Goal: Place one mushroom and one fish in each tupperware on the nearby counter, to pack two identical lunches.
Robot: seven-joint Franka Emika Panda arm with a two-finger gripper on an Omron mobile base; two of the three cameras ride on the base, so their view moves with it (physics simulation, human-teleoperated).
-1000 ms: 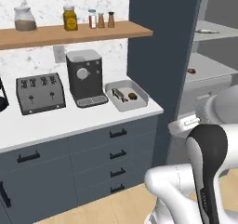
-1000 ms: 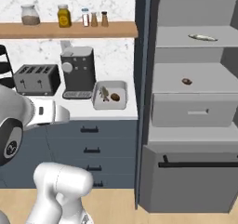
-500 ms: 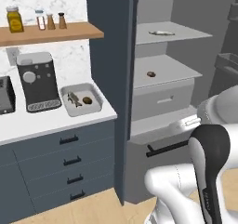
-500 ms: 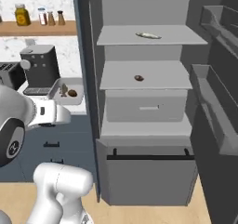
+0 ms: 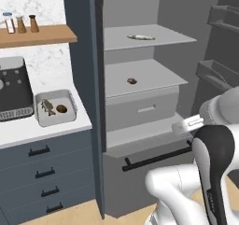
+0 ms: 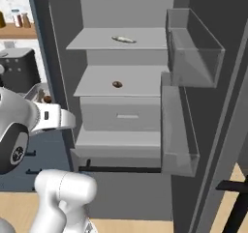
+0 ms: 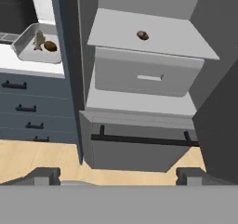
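Observation:
An open fridge stands in front of me. A fish [image 5: 141,37] [image 6: 123,39] lies on its top shelf and a brown mushroom [image 5: 132,81] [image 6: 117,84] [image 7: 142,35] sits on the shelf below. To the left, on the off-white counter [image 5: 28,128] [image 7: 14,65], a grey tupperware [image 5: 53,120] [image 7: 28,56] holds another fish [image 5: 46,106] [image 7: 39,38] and another mushroom [image 5: 61,109] [image 7: 50,46]. My gripper [image 7: 118,176] is open and empty, well back from the fridge and pointing at its lower drawer.
A fridge drawer [image 5: 144,108] sits under the mushroom shelf, with a black bar handle [image 7: 139,139] lower down. Clear door bins [image 6: 191,53] jut out on the right. A coffee machine [image 5: 14,88] and a wooden shelf [image 5: 37,35] with jars stand left. Slate-blue drawers [image 5: 42,172] lie under the counter.
The base has driven to the right, so both base views have swung from the counter to the open fridge. The gripper has stayed open.

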